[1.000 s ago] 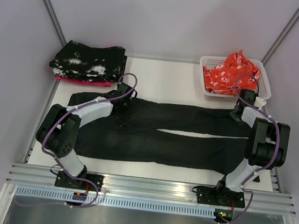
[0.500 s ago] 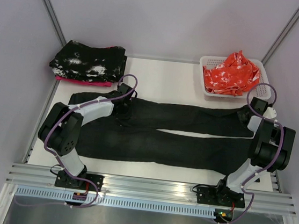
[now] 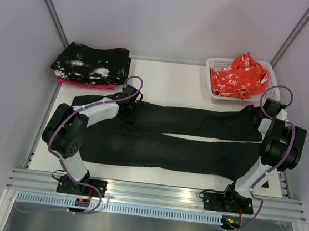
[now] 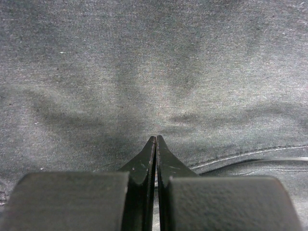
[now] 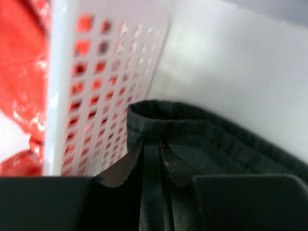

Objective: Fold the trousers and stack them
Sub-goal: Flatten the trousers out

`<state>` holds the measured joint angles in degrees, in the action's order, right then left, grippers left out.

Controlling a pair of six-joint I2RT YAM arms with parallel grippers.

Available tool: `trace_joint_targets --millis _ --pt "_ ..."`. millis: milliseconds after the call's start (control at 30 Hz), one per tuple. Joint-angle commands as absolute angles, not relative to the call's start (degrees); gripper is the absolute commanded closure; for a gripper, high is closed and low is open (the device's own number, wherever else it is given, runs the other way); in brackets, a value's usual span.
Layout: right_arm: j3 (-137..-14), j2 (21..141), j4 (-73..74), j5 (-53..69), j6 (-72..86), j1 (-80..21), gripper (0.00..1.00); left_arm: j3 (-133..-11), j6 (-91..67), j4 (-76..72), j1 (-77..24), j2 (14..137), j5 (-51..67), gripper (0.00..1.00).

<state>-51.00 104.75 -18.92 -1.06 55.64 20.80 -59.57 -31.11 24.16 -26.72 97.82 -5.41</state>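
The black trousers (image 3: 185,136) lie flat across the table, waist to the left and both legs stretching right. My left gripper (image 3: 127,99) sits near the crotch. In the left wrist view it (image 4: 155,138) is shut with its tips on the cloth (image 4: 159,72), and creases converge at the tips. My right gripper (image 3: 254,113) is at the far leg's end, beside the basket. In the right wrist view it (image 5: 151,147) is closing on the leg's hem (image 5: 192,125), with cloth between the fingers.
A white basket (image 3: 275,89) holding orange-red printed cloth (image 3: 237,75) stands at the back right, close to my right gripper; its wall (image 5: 62,72) fills the right wrist view's left. A folded stack of black white-speckled cloth (image 3: 90,63) lies at the back left.
My right gripper has moved back and slightly right with the hem, pulling the far leg out longer. The left gripper has stayed in place.
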Motion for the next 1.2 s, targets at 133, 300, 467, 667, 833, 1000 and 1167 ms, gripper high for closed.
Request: trace_joint_targets --millis 133,300,467,667,833,1000,1167 --pt "-58.6 110.7 -4.5 -2.6 54.2 22.9 0.81 -62.4 -31.0 25.0 -26.5 99.4 -5.0 0.96" --pt "-58.9 109.2 1.7 -8.3 50.5 23.6 0.81 -63.4 -30.4 25.6 -25.9 99.8 -5.7 0.95" --pt "-59.7 105.6 2.1 -4.8 45.5 24.2 0.81 -65.7 -28.5 26.6 -22.4 96.9 -4.4 0.92" --pt "-64.8 94.0 11.0 0.1 36.8 24.1 0.41 -65.7 -26.8 28.1 -15.0 86.8 -0.3 0.44" --pt "-63.7 82.6 17.4 4.5 33.2 24.1 0.13 -62.0 -28.4 30.6 -2.3 78.7 7.4 0.3" --pt "-54.4 69.4 18.4 8.1 38.0 24.1 0.12 -56.9 -35.8 36.4 5.3 68.4 1.8 0.05" --pt "-51.9 65.6 25.6 7.9 37.1 24.0 0.12 -53.0 -47.1 46.0 11.0 54.4 -7.4 0.0"
